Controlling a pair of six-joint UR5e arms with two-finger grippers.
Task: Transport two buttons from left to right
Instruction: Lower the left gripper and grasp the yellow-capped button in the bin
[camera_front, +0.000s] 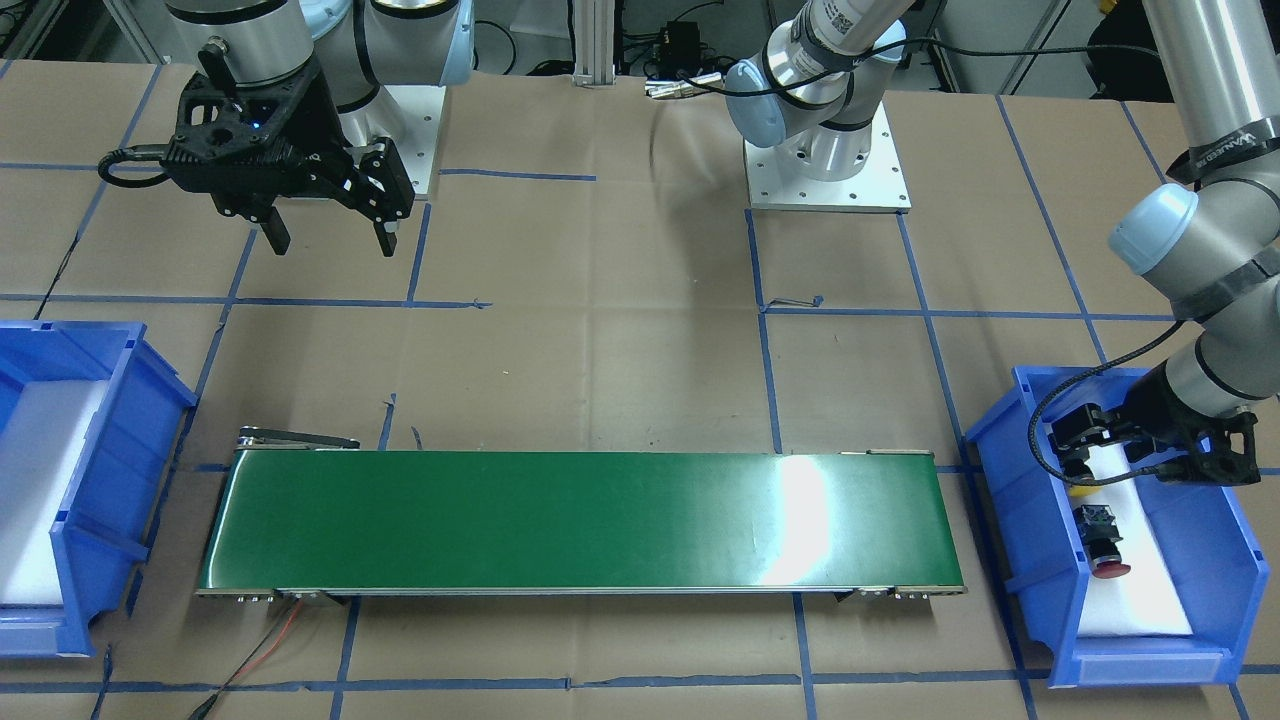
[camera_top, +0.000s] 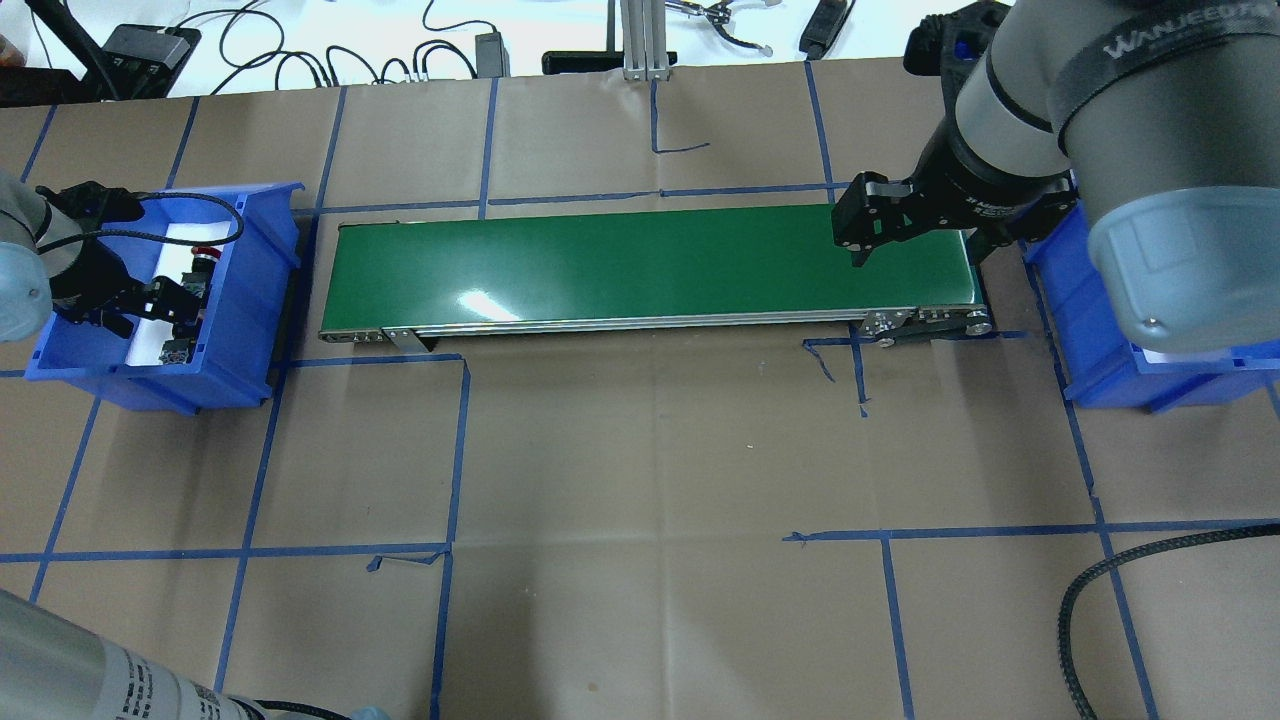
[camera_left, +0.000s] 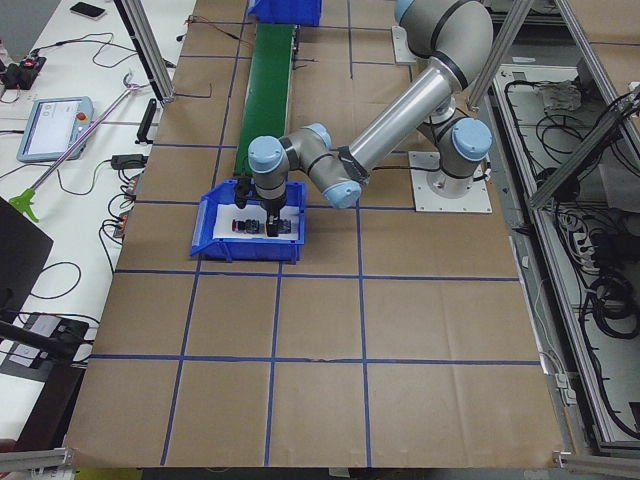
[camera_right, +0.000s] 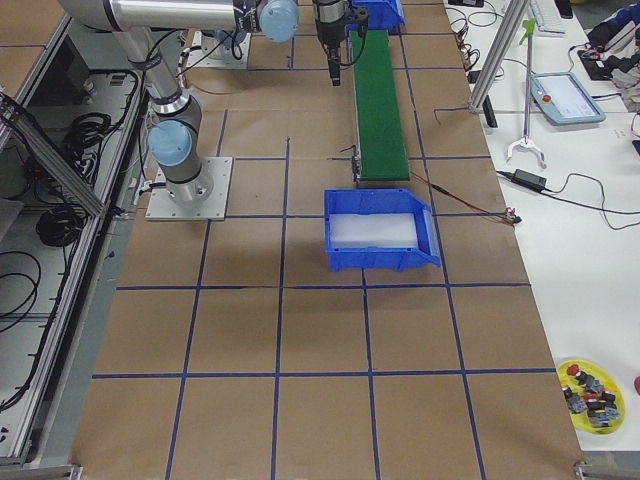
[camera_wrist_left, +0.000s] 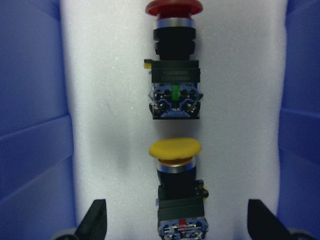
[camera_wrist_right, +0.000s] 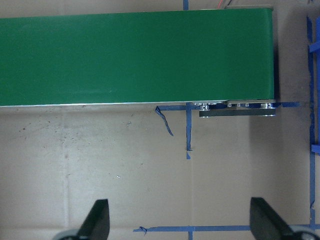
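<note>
Flanking yellow button (camera_wrist_left: 179, 187), left tool (camera_wrist_left: 175, 204), red button (camera_wrist_left: 175, 65) beyond

Pretty clearly a robotics lab cell I'm in, not a real factory floor: my table (camera_top: 640, 450) is papered over in brown sheet with a blue tape grid (camera_top: 455, 440) marked across it, and my arms are bolted onto metal base plates (camera_front: 828, 170). There's a short green conveyor belt (camera_front: 560, 520) with blue plastic parts bins (camera_right: 380, 258) at its ends. Add aluminium extrusion posts (camera_front: 597, 40), a teach pendant (camera_right: 566, 97) on the white side bench, and cable bundles (camera_left: 605, 295) everywhere.
</note>
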